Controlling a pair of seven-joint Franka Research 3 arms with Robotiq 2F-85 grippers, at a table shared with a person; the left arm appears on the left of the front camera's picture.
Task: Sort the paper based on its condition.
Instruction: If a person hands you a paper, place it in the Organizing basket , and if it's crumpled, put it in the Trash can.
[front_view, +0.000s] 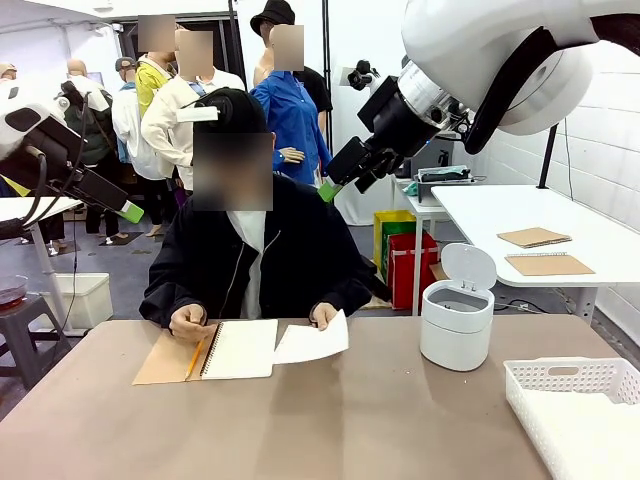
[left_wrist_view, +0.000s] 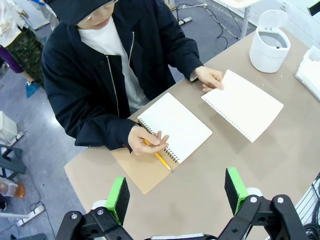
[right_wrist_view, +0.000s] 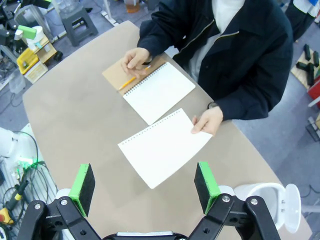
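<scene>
The left gripper (left_wrist_view: 177, 192) and the right gripper (right_wrist_view: 145, 180) are both held high above the tan desk (front_view: 330, 420), jaws spread wide, nothing between the green pads. Below, a loose white punched sheet of paper (right_wrist_view: 164, 146) is held at one corner by the person's hand (right_wrist_view: 207, 121) (its far edge lifted), just beside the open spiral-bound notebook (right_wrist_view: 157, 91), where a yellow pencil (left_wrist_view: 159, 157) lies.

A notebook (front_view: 240, 348) lies open at the desk's (front_view: 330, 425) far edge, brown cover folded out to the left, with a yellow pencil (front_view: 194, 358) beside its spiral. A white bin (front_view: 457, 322) with its lid up stands toward the right edge. A white basket (front_view: 575, 405) sits in the near right corner.
</scene>
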